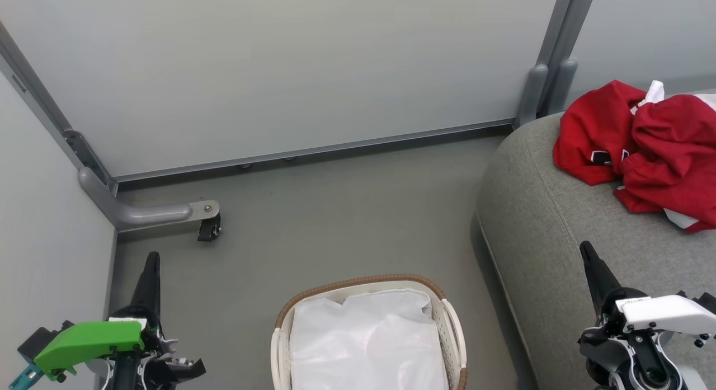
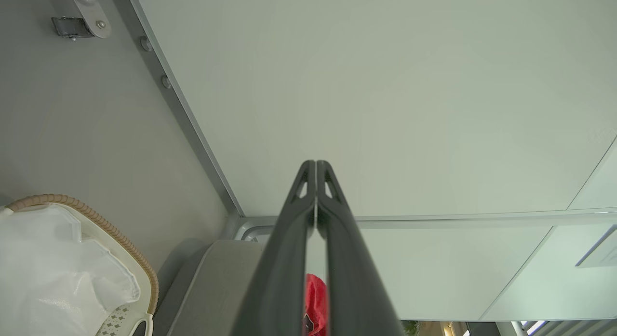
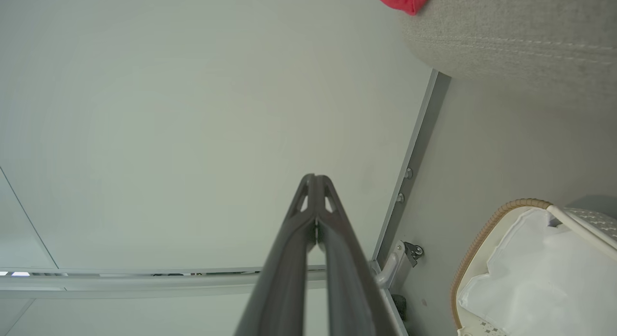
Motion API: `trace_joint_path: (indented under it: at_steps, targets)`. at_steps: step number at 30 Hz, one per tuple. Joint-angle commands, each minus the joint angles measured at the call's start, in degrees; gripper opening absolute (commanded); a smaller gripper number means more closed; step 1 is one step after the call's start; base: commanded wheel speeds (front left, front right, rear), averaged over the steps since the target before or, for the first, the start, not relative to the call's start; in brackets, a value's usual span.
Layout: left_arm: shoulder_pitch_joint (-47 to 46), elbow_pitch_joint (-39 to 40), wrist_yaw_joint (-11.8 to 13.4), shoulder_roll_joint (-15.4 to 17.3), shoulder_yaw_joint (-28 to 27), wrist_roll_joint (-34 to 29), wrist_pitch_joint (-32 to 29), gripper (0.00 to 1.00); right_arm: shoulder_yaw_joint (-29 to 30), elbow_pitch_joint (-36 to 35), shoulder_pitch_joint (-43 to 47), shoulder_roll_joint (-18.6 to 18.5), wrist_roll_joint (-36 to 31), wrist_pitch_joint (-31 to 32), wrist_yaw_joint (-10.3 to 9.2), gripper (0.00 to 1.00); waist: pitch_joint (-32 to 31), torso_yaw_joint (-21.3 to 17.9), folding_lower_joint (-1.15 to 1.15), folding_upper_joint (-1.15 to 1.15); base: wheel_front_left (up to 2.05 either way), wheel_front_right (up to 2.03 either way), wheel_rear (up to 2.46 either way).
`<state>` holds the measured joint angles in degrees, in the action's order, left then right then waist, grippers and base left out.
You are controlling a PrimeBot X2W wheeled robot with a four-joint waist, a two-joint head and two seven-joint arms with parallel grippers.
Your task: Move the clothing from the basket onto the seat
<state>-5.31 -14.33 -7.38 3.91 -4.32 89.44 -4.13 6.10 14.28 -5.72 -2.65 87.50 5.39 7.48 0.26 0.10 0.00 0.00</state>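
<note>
Red clothing [image 1: 643, 144] heaped on the light-grey seat [image 1: 548, 239], at the right. Basket [image 1: 358, 282] on the floor [image 1: 335, 211] just beside the seat, with white liner [image 1: 363, 345] inside. Left gripper [image 1: 152, 261] and right gripper [image 1: 585, 247] each with fingers pressed together, holding nothing.

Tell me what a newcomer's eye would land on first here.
The crumpled red sports garments with white and black trim stand out, heaped on the light-grey fabric sofa cushion at the right. Next, the oval cream perforated basket with brown woven rim, bottom centre, holds a white cloth liner.
</note>
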Motion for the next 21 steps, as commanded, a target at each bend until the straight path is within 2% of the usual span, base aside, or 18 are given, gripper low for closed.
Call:
trace_joint_path:
  at_steps: [1, 11, 21]
  targets:
    - [-0.8, 0.28, -0.18, 0.12, -0.39, 1.12, -0.41, 0.0, 0.24, -0.28, -0.69, -0.36, 1.28, 0.33, 0.02, 0.0, -0.01, -0.01, 0.0, 0.0, 0.0, 0.0, 0.0]
    - [-1.24, 0.44, -0.2, 0.03, -0.96, 4.38, -1.48, 0.0, 0.57, -0.39, -0.74, -0.39, 5.17, 1.39, 0.02, 0.0, -0.08, -0.09, 0.0, 0.0, 0.0, 0.0, 0.0]
    - [-1.19, 0.41, -0.2, -0.13, -1.13, 4.02, -1.65, 0.0, 0.54, -0.37, -0.71, -0.38, 4.99, 1.34, 0.02, 0.0, -0.09, -0.1, 0.0, 0.0, 0.0, 0.0, 0.0]
